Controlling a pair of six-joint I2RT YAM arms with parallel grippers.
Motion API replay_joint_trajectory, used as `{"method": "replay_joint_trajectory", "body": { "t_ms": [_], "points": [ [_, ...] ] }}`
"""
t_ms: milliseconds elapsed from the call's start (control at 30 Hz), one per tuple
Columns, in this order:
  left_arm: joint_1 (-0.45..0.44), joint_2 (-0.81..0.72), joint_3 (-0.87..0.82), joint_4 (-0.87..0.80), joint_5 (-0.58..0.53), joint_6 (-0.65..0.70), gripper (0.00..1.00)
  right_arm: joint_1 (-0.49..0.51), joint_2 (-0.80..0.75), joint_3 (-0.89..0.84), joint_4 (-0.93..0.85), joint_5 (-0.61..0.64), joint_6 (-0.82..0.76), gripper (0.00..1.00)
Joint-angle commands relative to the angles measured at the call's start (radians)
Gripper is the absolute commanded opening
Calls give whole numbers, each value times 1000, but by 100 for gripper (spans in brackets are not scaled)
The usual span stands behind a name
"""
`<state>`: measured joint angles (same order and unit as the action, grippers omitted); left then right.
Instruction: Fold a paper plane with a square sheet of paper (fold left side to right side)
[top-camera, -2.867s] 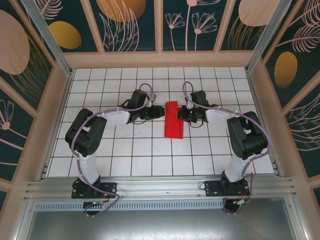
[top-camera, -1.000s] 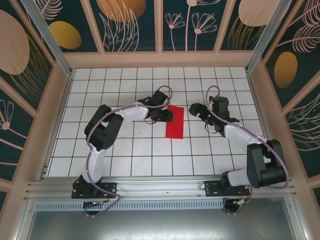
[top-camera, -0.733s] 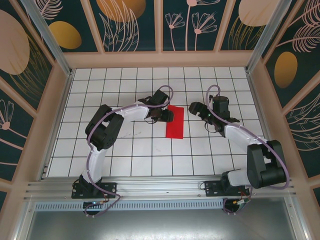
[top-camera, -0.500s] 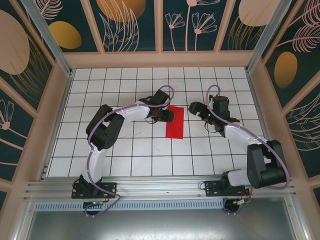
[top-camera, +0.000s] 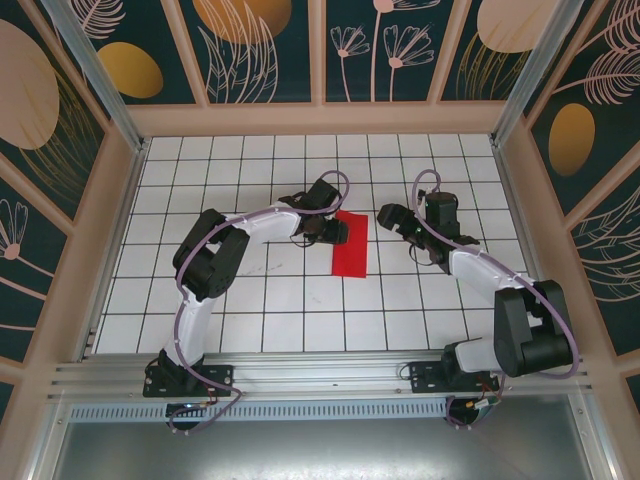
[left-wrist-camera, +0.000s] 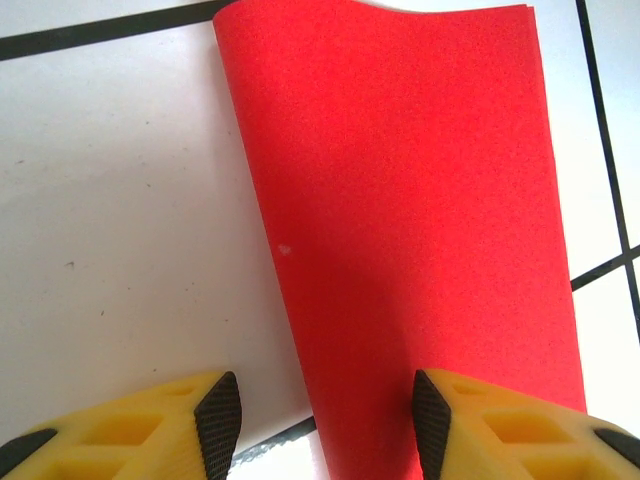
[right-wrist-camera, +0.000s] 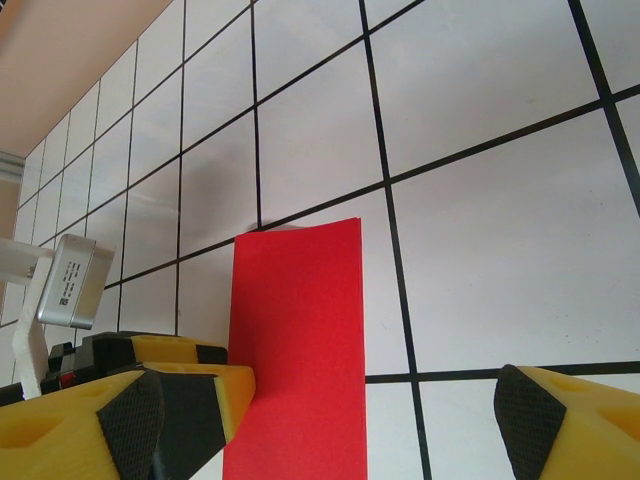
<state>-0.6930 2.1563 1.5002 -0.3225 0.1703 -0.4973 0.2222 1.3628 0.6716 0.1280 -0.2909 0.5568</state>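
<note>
The square sheet of paper (top-camera: 350, 243) is lying near the middle of the white gridded desk (top-camera: 250, 300) as a narrow red rectangle, long side running away from the arm bases. It is flat on the surface between the 2 arms.

The left pincer (top-camera: 337, 231) is hovering at the far left edge of the strip. In the left wrist view it is standing about half open, with 1 of its fingers (left-wrist-camera: 432, 420) over the red paper and the other over bare desk. The paper's left edge is running between them, and nothing appears to be pinched.

The right pincer (top-camera: 390, 217) is waiting just to the right of the strip, clear of it. It is spread wide and carrying nothing.

The left-to-right fold appears to be done, with the loose edges stacked along the right side. The left edge is looking rounded at the far corner, which suggests the crease is soft and wants pressing down.

The sheet is showing no nose, wings or pointed dart shape yet, so most of the folding is probably ahead.
</note>
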Motion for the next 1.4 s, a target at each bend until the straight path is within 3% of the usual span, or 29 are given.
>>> {"method": "replay_joint_trajectory", "body": {
  "t_ms": [0, 1367],
  "points": [
    [-26, 92, -4, 5, 29, 14, 53, -5, -6, -15, 24, -22, 0, 89],
    [-34, 120, 26, -28, 24, 31, 55, -2, 27, -7, 10, -45, -9, 89]
  ]
}}
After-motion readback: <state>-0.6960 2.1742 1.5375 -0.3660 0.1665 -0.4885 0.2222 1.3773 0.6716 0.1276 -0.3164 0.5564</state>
